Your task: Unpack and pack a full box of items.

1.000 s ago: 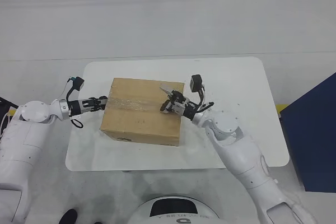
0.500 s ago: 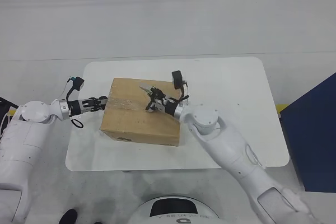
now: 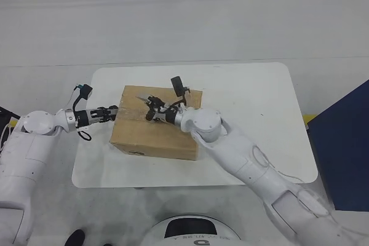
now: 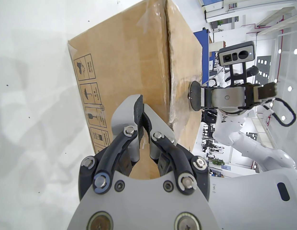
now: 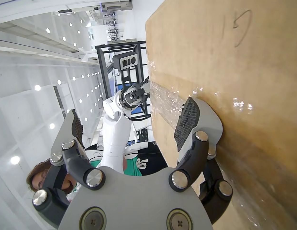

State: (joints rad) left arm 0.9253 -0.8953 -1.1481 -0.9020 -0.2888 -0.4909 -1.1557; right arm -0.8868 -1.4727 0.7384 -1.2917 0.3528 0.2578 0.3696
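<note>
A shut cardboard box [image 3: 157, 129] sits mid-table, with clear tape [image 5: 166, 100] along its top seam. My right gripper [image 3: 149, 106] is open on the box top near its left end; one finger [image 5: 186, 123] lies flat on the taped seam and the other is up in the air. In the left wrist view, that lower pad [image 4: 195, 96] presses on the seam. My left gripper [image 4: 141, 118] is shut at the box's left side [image 4: 119, 72], just below the top edge where the seam ends [image 3: 115, 111]. Whether it pinches tape I cannot tell.
The white table [image 3: 258, 98] has bare room to the right of the box and a narrower strip in front. A dark blue panel [image 3: 350, 141] stands off the table's right side.
My right gripper has slid left along the taped seam, from the box's right part toward its left end. The left arm has kept still.
</note>
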